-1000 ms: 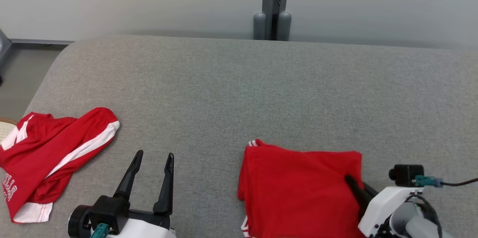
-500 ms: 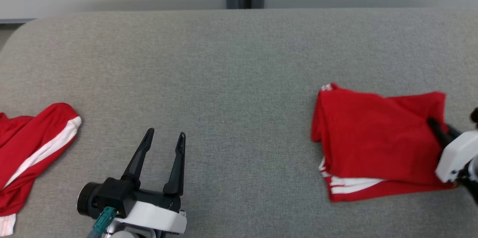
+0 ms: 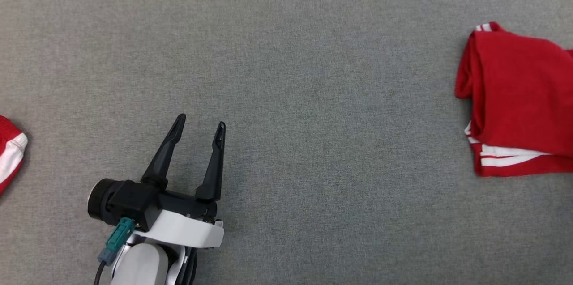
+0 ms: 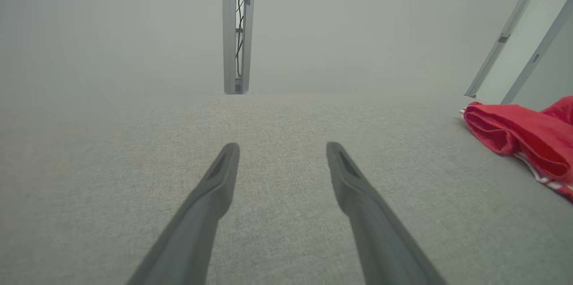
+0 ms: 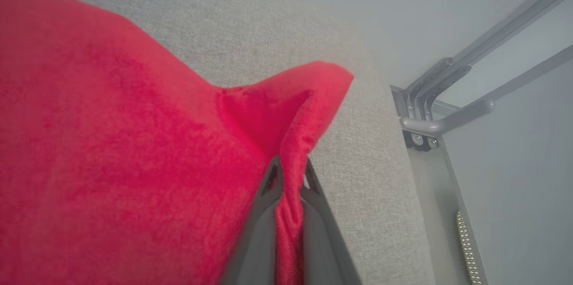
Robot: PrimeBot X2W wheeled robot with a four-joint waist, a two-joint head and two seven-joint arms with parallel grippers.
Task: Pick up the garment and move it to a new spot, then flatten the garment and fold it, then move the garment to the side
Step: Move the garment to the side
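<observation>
The folded red garment with white stripes lies at the right edge of the head view, cut off by the frame. It shows as a red bundle at the right of the left wrist view. In the right wrist view my right gripper is shut on a fold of the garment near its corner, red cloth pinched between the two fingers. My left gripper stands open at the lower left, nothing between its fingers, well to the left of the garment.
The grey fabric surface spreads under everything. A second red and white garment peeks in at the left edge. The surface's right edge and a grey metal frame lie close beyond the held corner.
The head camera has turned and tilted down, so the wall has left the picture. The folded garment has gone to the right with my right gripper shut on it. The left gripper stays open.
</observation>
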